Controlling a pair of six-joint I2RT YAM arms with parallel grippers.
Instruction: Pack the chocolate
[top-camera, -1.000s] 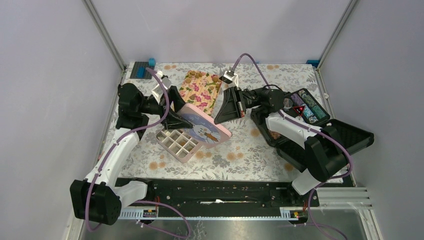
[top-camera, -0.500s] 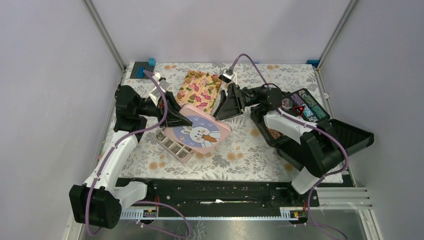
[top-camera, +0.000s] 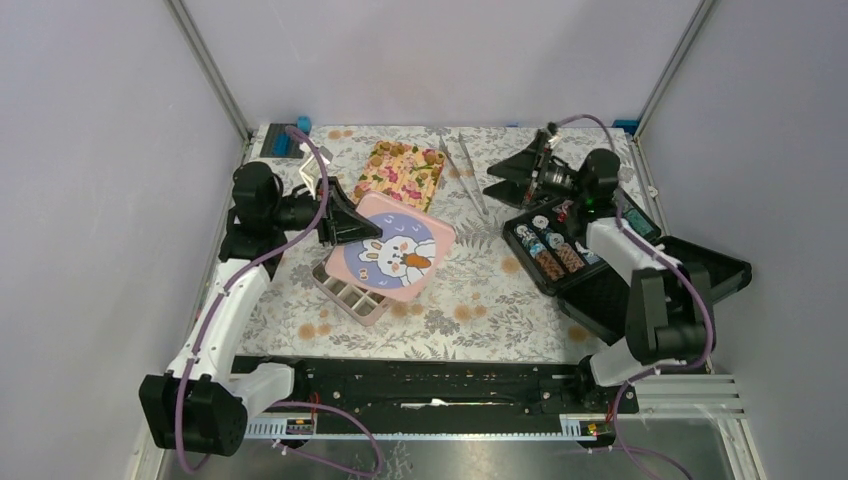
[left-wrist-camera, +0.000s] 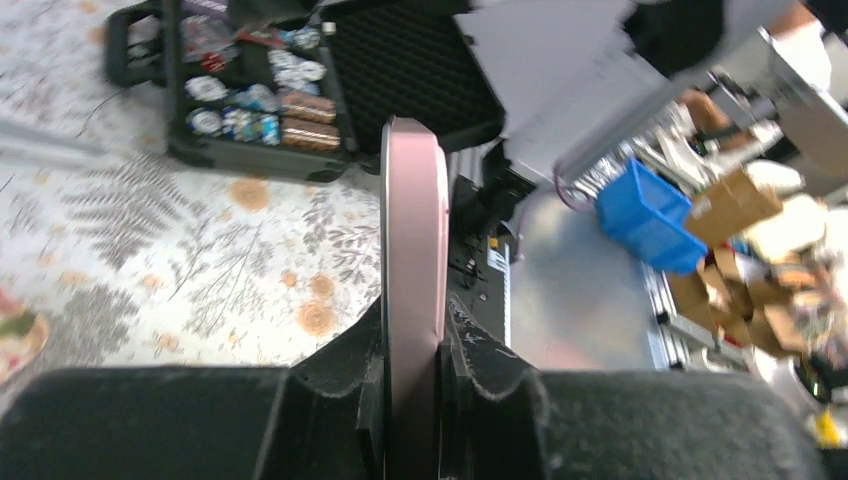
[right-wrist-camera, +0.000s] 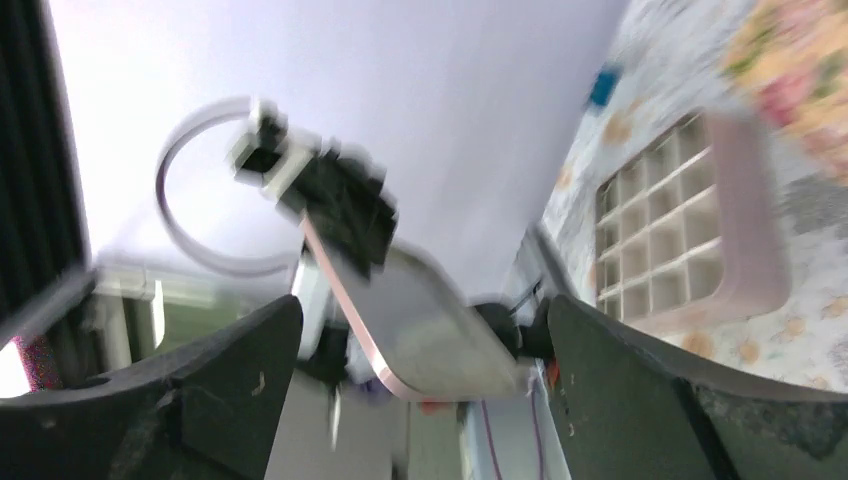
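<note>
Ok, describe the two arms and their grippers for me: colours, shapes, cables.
Both arms match: the left arm and right arm have white link shells between bulky black joint housings. A purple cable runs loosely along each. The left gripper and right gripper are matte black, with two broad wedge-shaped fingers tapering to the tips. No markings are readable.

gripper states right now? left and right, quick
left gripper: shut on the pink lid, clamped on its edge.
right gripper: open, holding nothing.
</note>
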